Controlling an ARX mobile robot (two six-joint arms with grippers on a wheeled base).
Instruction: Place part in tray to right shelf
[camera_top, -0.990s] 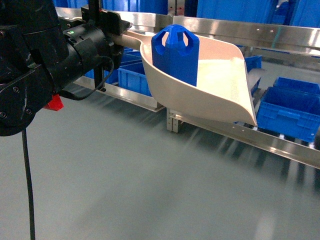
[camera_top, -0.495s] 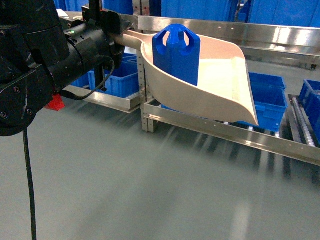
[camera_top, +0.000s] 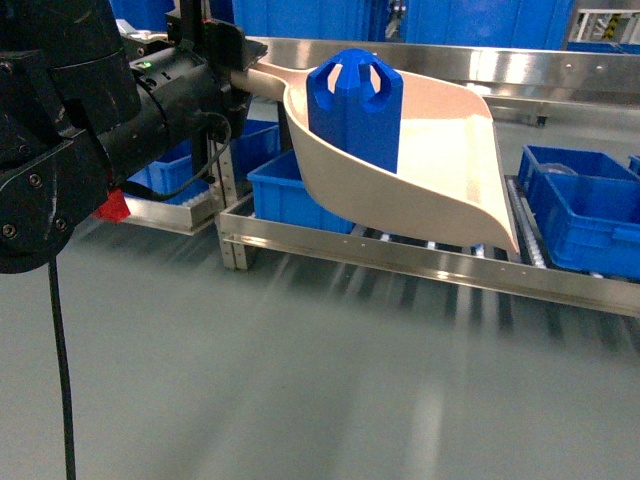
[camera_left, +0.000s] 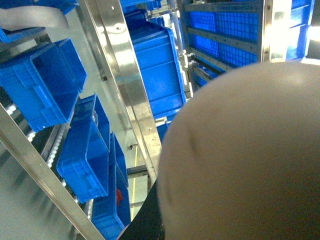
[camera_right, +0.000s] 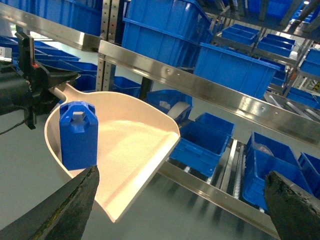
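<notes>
The blue part (camera_top: 355, 105) stands upright in the back of the beige tray (camera_top: 450, 160), near the handle end. My left gripper (camera_top: 225, 65) is shut on the tray's handle (camera_top: 265, 78) and holds the tray in the air, tilted, in front of the steel shelf rail (camera_top: 420, 262). The right wrist view shows the part (camera_right: 77, 135) and the tray (camera_right: 135, 145) from the other side. My right gripper (camera_right: 182, 210) hangs open and empty, apart from the tray. The tray's underside (camera_left: 250, 160) covers the lower right of the left wrist view and hides the jaws.
Blue crates (camera_top: 585, 205) sit on the roller tracks of the low shelf; more crates (camera_right: 235, 70) fill the upper tiers behind a steel rail (camera_right: 210, 95). A shelf post (camera_top: 232, 245) stands at lower left. Grey floor (camera_top: 300, 390) lies in front.
The shelf and crates have slid leftward in the head view, with motion blur on the floor. The tray and part keep the same place in view, still held by the left gripper.
</notes>
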